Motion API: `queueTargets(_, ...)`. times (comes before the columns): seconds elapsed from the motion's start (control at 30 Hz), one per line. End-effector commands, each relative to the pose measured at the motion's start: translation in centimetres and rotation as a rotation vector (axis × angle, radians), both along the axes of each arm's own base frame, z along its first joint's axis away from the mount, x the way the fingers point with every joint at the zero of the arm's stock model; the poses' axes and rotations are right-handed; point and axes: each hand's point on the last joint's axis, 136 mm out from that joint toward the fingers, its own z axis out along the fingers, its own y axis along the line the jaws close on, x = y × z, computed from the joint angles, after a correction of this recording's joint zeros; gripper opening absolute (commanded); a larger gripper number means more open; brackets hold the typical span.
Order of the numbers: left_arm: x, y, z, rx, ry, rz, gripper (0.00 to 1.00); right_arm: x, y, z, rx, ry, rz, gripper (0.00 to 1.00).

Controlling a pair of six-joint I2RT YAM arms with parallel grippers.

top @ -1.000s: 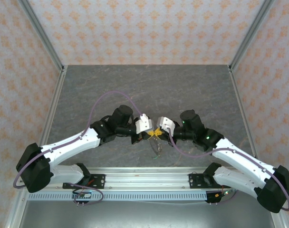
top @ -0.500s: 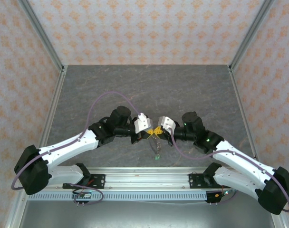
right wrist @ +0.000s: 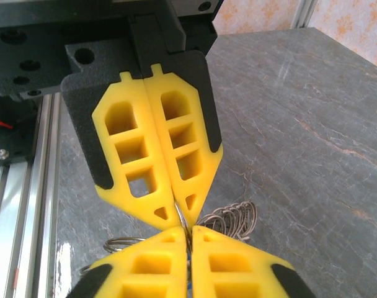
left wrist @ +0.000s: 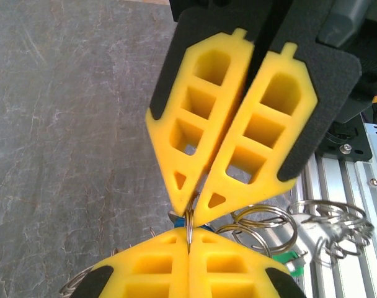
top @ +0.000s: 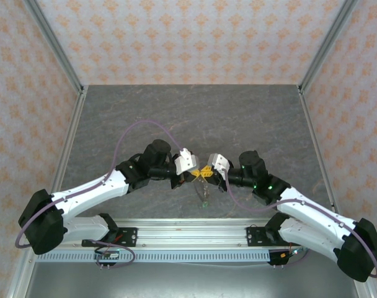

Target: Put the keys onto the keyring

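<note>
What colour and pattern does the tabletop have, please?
Dark grey with pale marble-like veining; the table shows best in the top external view.

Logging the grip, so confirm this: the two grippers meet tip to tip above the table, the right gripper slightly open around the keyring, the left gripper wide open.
Wrong on the left gripper: it is not wide open but shut on the keyring, as the left wrist view shows. The rest holds: tip to tip above the table, the right gripper slightly open around it.
</note>
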Motion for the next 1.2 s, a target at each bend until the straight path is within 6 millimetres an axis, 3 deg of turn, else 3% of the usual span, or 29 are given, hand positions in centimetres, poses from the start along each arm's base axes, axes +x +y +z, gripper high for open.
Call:
queueTargets(0.0, 0.2, -0.7, 2.3, -0.081, -0.064, -0.012, 0.0, -0.2, 0.4, 1.3, 0.076, -0.013, 0.014, 0.12)
queueTargets(0.5, -0.8, -1.0, 3.3, -0.137, -0.069, -0.06, 0.0, 0.2, 0.0, 0.0, 0.089, 0.0, -0.012, 0.15)
queueTargets(0.7, -1.3, -1.1, 3.8, -0.149, -0.058, -0.088, 0.0, 0.0, 0.2, -0.2, 0.093, 0.012, 0.002, 0.09)
queueTargets(0.77, -1.2, -1.1, 3.9, -0.15, -0.059, -0.084, 0.0, -0.1, 0.2, -0.1, 0.095, 0.013, 0.008, 0.03)
queueTargets(0.87, -0.8, -0.9, 3.5, -0.122, -0.058, -0.061, 0.0, -0.2, 0.2, 0.3, 0.089, 0.014, 0.013, 0.0)
queueTargets(0.93, -0.5, -0.6, 2.9, -0.083, -0.058, -0.047, 0.07, -0.3, 0.2, 0.7, 0.066, 0.018, 0.024, 0.0)
queueTargets(1.17, -0.1, -0.1, 0.1, 0.077, -0.038, -0.039, 0.1, -0.7, 0.5, 1.9, -0.013, 0.076, 0.065, 0.0)
